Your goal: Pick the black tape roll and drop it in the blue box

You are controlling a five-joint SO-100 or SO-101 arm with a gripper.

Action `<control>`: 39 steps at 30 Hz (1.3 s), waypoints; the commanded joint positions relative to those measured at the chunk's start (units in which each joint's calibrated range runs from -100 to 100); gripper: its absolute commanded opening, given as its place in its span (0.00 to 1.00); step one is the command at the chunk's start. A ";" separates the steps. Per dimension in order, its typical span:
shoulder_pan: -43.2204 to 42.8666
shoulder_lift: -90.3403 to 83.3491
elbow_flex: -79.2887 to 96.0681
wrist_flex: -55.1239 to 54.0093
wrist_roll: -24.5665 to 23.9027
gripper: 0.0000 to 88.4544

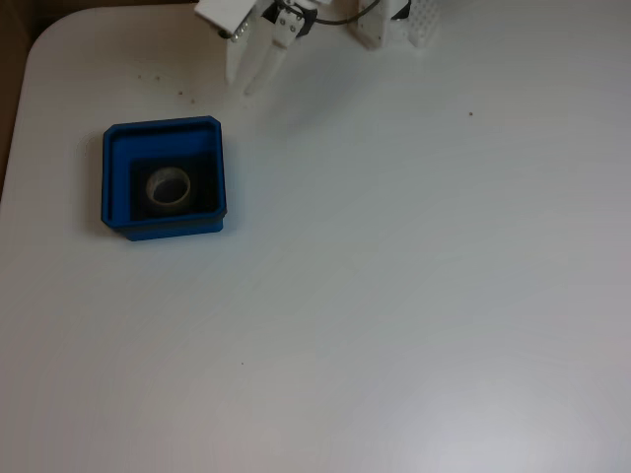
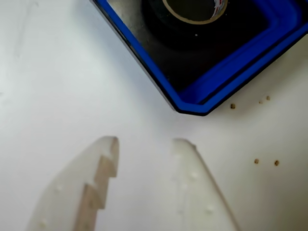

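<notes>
Since my fingers (image 2: 144,144) hang spread and empty over the bare white bench (image 1: 414,296), just off a corner of the blue box (image 2: 231,79), I judge the drop made; the best move now is to lift clear without nudging that rim. Inside the box, the black tape roll (image 1: 169,187) lies flat on the dark floor, nothing else with it.

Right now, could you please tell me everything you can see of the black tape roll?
The black tape roll is a small black ring with a pale whitish inner core. It lies flat on the dark floor of the blue box, roughly centred, hole upward. Nothing grips it. The wrist view shows its lower part against the dark floor.
</notes>
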 commanded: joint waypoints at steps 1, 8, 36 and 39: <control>-0.41 -7.59 5.48 -1.52 0.16 0.11; -1.87 -20.63 17.25 -2.02 0.16 0.11; -22.00 -57.51 50.04 -2.02 0.25 0.12; -28.15 -57.42 50.04 -1.94 0.25 0.12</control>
